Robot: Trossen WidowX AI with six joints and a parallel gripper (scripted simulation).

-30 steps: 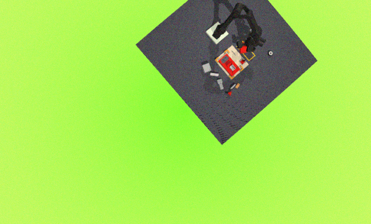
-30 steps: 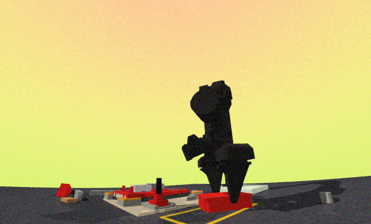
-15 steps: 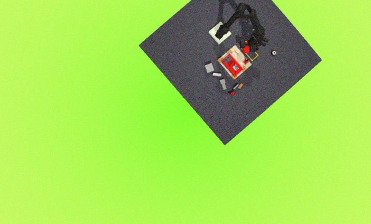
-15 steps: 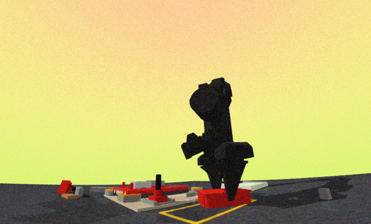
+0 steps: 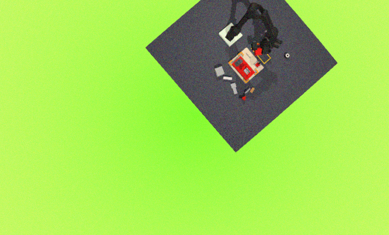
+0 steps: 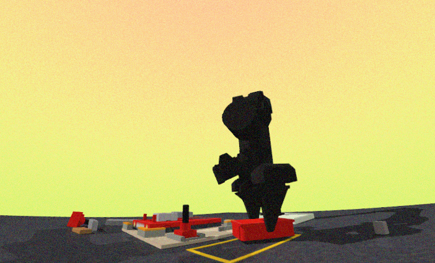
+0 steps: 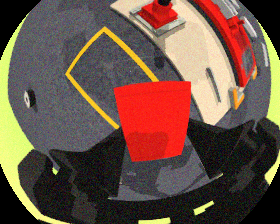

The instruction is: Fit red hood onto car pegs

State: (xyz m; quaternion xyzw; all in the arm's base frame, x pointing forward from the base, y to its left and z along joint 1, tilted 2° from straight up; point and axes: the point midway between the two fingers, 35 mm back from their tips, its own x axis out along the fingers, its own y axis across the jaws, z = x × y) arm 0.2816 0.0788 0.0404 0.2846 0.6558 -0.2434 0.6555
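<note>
The red hood point(image 5: 258, 51) point(image 6: 250, 230) point(image 7: 153, 107) is between the fingers of my gripper point(image 6: 262, 225) point(image 7: 155, 124), which is shut on it. The hood is roof up, nearly level and slightly above the table, over one end of the yellow outline point(image 6: 264, 248) point(image 7: 105, 29). Its corner holes are hidden. The red chassis point(image 5: 250, 75) point(image 6: 193, 222) sits in the beige jig point(image 5: 250, 57) point(image 6: 162, 245) point(image 7: 191, 62), beside the hood. A light grey block point(image 6: 166, 216) stands on its deck, with a red peg point(image 6: 144, 216) near one end.
A black post point(image 6: 185, 213) on a red base point(image 5: 257, 64) point(image 7: 158, 19) stands on the jig near the outline. A small white cylinder point(image 5: 286, 55) point(image 6: 380, 227) point(image 7: 29, 99) lies on the other side. A grey block point(image 5: 219, 71) and several small parts lie beyond the jig.
</note>
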